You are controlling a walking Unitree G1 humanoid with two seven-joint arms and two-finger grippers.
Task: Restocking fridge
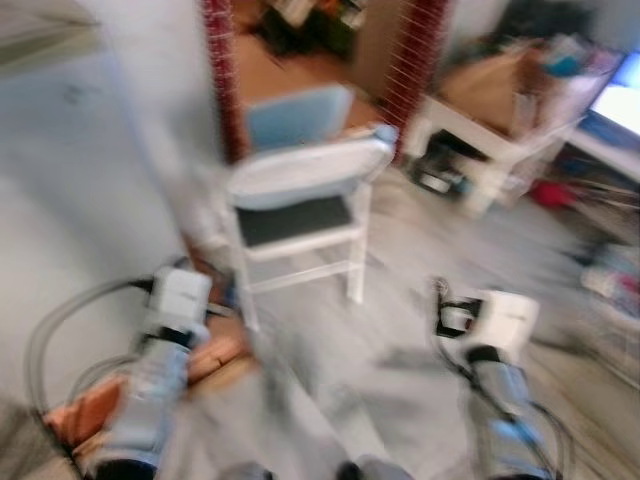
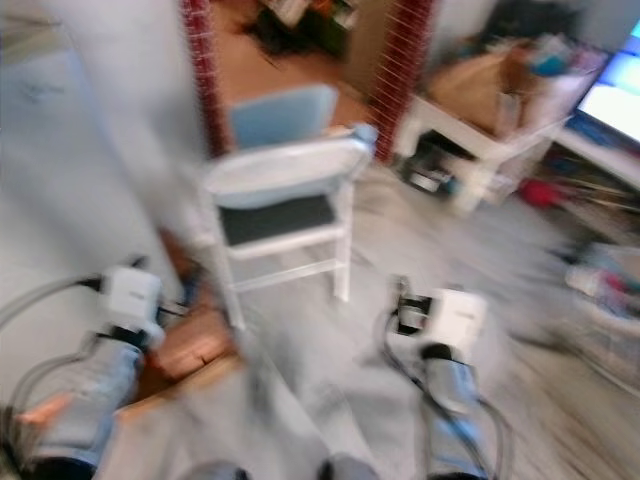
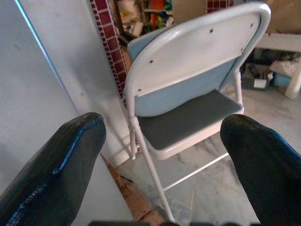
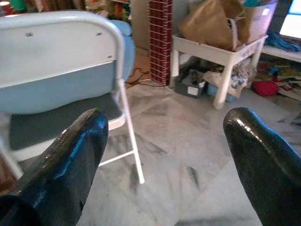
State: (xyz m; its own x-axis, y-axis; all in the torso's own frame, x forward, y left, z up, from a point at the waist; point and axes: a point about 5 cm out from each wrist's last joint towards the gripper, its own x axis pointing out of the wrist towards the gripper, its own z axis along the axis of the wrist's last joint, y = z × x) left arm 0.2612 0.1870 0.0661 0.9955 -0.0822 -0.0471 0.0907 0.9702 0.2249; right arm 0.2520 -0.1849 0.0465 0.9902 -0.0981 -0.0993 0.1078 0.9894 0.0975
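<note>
1. The head views were blurred. A white folding chair (image 1: 300,205) with a dark seat and pale blue back stood on the grey marble floor (image 4: 188,141), just ahead of the robot.
2. The left tool (image 3: 162,155) was held low, its two black fingers (image 3: 56,165) spread wide apart and empty, pointing at the chair beside the pale fridge (image 3: 51,84).
3. The right tool (image 4: 164,155) was also spread open and empty, with the chair to one side.
4. A low white desk (image 4: 216,52) stood further back, carrying a brown paper bag (image 4: 209,23), with clutter beneath it.
5. The fridge stood close on the left.
</note>
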